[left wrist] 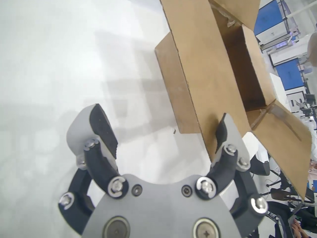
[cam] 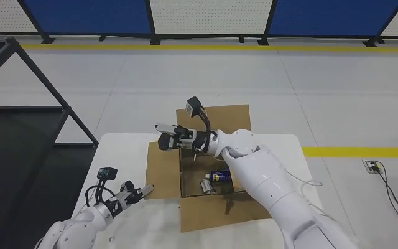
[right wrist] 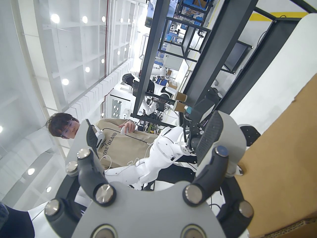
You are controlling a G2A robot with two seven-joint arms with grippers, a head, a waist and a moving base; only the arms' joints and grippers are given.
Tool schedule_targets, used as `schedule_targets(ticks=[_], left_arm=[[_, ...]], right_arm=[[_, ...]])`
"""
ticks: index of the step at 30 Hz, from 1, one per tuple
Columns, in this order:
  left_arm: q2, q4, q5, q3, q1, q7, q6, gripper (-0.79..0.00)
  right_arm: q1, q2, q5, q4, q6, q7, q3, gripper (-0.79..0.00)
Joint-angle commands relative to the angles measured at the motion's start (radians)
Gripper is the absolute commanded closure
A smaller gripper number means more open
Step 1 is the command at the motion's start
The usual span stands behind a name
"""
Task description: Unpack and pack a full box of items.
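- Tabletop (cam: 124,155), white, carrying the task's box around its middle.
- Cardboard box (cam: 163,169), open at the top, three flaps folded outward: one toward the far side, one toward the robot, one to the left; the right flap folded inward. Brown inner walls and floor open to the top view, with two items lying low inside.
- Right end effector (cam: 163,137), raised above the box's far left corner and the left flap, pointing toward the robot's left. Fingers well apart, nothing between them. In the right wrist view, a sheet of the box's cardboard just beside one finger (right wrist: 210,134).
- Left end effector (cam: 144,192), low over the bare tabletop, just beside the near corner of the left flap. Fingers spread wide, nothing held. In the left wrist view, one fingertip (left wrist: 221,131) right at the flap's edge, contact impossible to judge; the other fingertip over bare white surface, well clear of the cardboard.
- Blue can (cam: 219,177) with a yellow patch, lying on the box floor toward the near wall.
- Small silvery item (cam: 205,185), just beside the can on the robot's left, also on the box floor; kind too small to tell.
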Motion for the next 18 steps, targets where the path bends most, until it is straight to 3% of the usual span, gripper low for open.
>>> schedule_targets(ticks=[1, 10, 18], left_arm=[[-0.001, 0.010, 0.009, 0.012, -0.009, -0.004, 0.011, -0.785], [-0.007, 0.061, 0.063, 0.079, -0.074, -0.017, 0.035, -0.785], [-0.020, 0.118, 0.094, 0.161, -0.159, -0.028, 0.035, -0.785]], right_arm=[[-0.014, 0.017, -0.024, -0.033, 0.008, -0.015, 0.019, -0.785], [-0.161, 0.144, -0.207, -0.267, 0.072, -0.142, 0.207, -0.785], [-0.531, 0.275, -0.390, -0.762, 0.288, -0.240, 0.524, -0.785]])
